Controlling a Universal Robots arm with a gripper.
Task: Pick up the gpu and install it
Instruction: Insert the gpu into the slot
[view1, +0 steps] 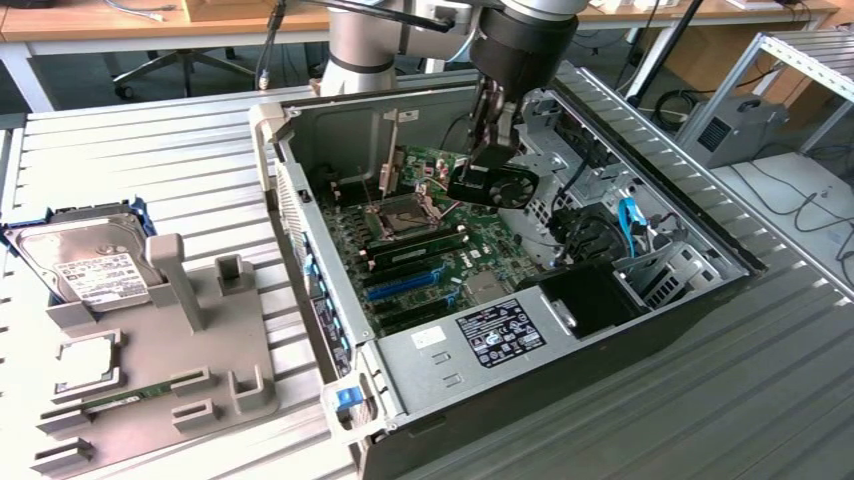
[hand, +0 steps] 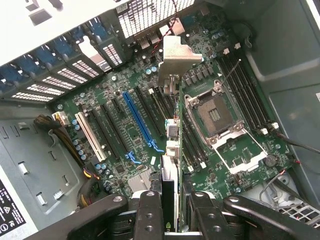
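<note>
With our gripper (hand: 170, 210) pinching the gpu (hand: 172, 145) edge-on above the motherboard (hand: 125, 125) inside the open computer case (view1: 400, 370), we judge that this thin green card with its bent silver bracket should be turned to line up with the long plastic slots.

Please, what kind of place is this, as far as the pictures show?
Probably a robotics lab or workshop: an open computer case lies on a ribbed metal table, beside a grey parts holder, with desks behind.
</note>
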